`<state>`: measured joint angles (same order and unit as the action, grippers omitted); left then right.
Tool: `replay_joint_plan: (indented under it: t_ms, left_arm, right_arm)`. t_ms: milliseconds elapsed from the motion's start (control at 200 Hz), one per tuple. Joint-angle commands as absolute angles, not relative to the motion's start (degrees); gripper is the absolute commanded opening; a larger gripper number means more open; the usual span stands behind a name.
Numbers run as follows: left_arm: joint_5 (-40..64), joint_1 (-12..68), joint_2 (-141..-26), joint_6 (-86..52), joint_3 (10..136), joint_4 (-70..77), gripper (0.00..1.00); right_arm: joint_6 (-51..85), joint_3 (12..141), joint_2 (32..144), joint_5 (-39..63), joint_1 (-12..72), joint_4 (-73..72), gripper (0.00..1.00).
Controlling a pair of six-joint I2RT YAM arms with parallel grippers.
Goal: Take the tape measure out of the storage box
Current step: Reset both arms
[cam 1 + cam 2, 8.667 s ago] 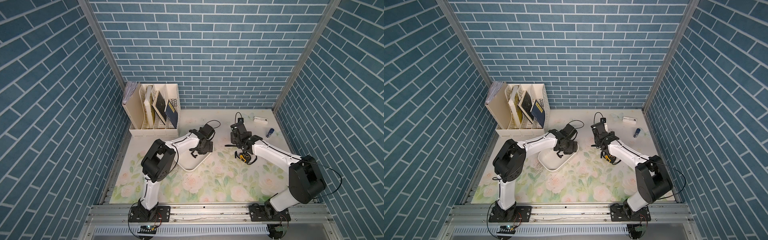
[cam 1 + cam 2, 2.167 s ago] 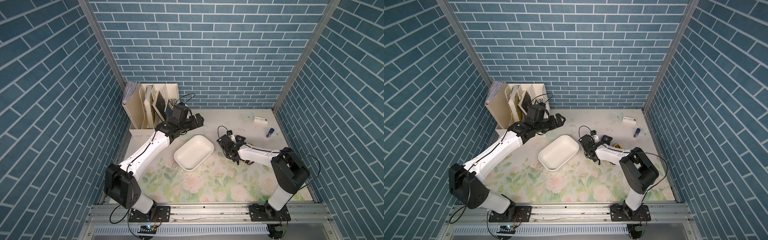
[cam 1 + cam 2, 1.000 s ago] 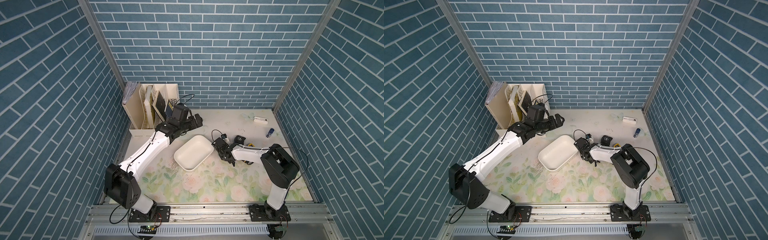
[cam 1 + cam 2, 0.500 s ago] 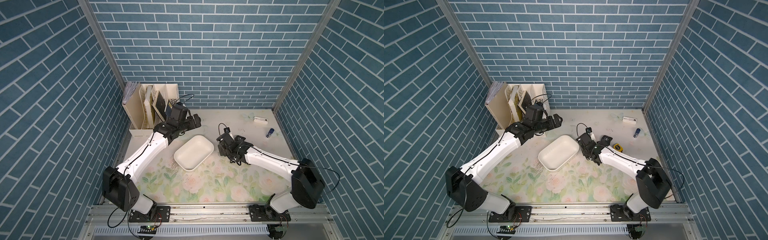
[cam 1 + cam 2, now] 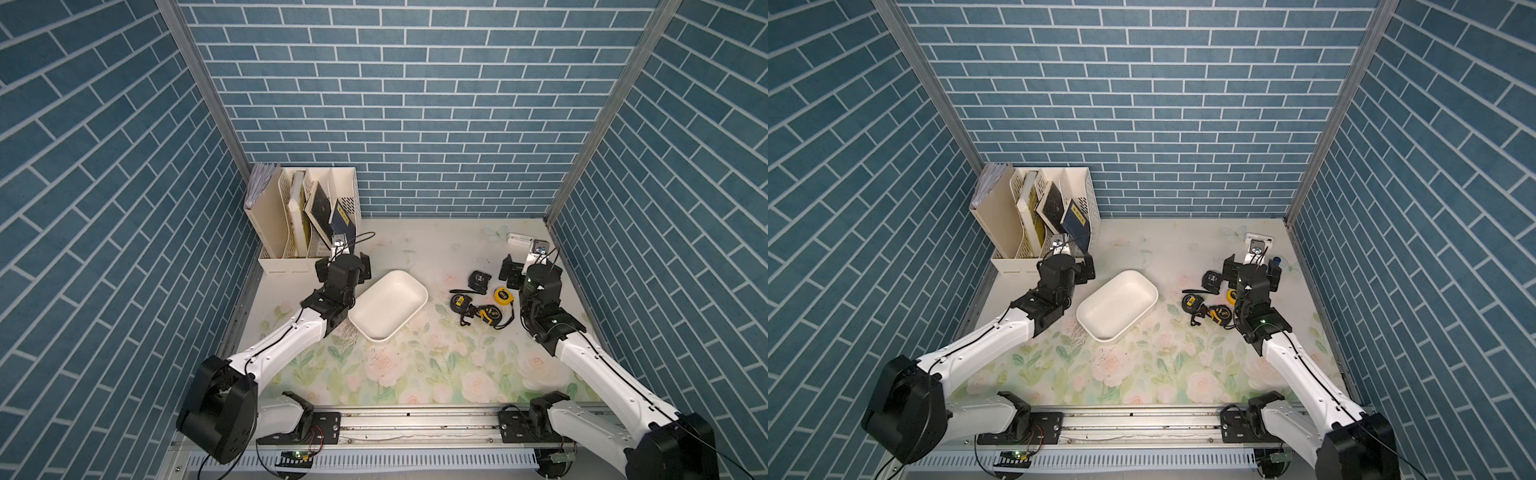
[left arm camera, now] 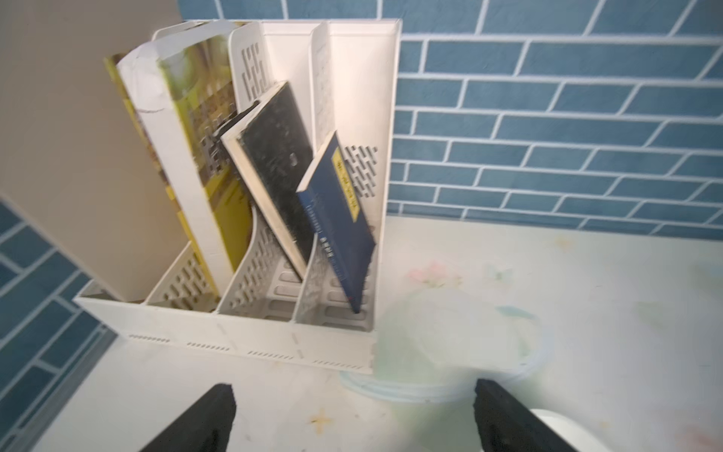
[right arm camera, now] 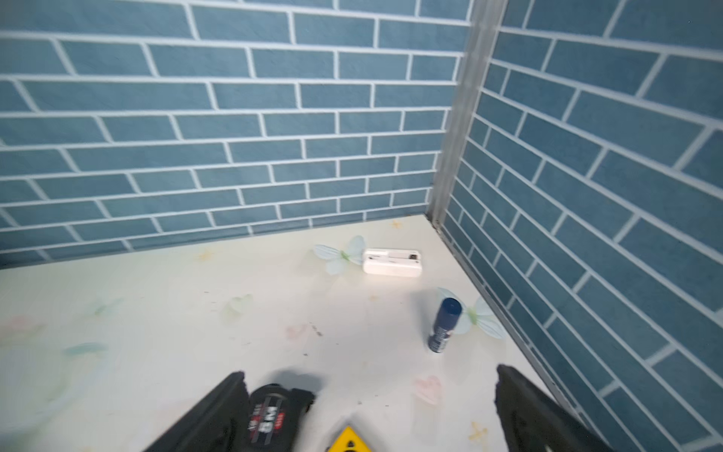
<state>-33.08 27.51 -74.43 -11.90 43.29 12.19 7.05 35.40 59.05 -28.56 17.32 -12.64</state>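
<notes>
White plastic, the storage box (image 5: pixel 386 307) sits empty, the four tape measures (image 5: pixel 459 301) clustered on the mat (image 5: pixel 415 365) apart from it, and the right gripper (image 7: pixel 369 391), lately down near them, has swung back wide-jawed and seemingly empty like the left gripper (image 6: pixel 352 411), so removal looks finished.

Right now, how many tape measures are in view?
4, all on the mat, outside the storage box: black one at the back, black one nearest the box, yellow one, black-and-yellow one in front. The right arm could hide more.
</notes>
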Motion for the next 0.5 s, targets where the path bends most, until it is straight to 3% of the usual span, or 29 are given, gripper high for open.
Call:
replay_joint_plan:
  t_ms: [0, 115, 495]
  left_arm:
    - [-40.95, 24.93, -76.29, -5.65, 39.72, 24.84, 1.0]
    - [-41.88, 22.49, -79.08, -4.33, 34.22, 33.35, 1.0]
    - [-33.92, 13.32, -80.95, -0.31, 21.03, 52.78, 1.0]
  right_arm:
    - [5.31, 30.36, 62.5, -23.37, 11.95, -24.5, 1.0]
    - [5.04, 25.12, 68.75, -20.62, 6.15, -34.88, 1.0]
    - [0.76, 12.4, 78.02, -16.49, 5.55, -64.66, 1.0]
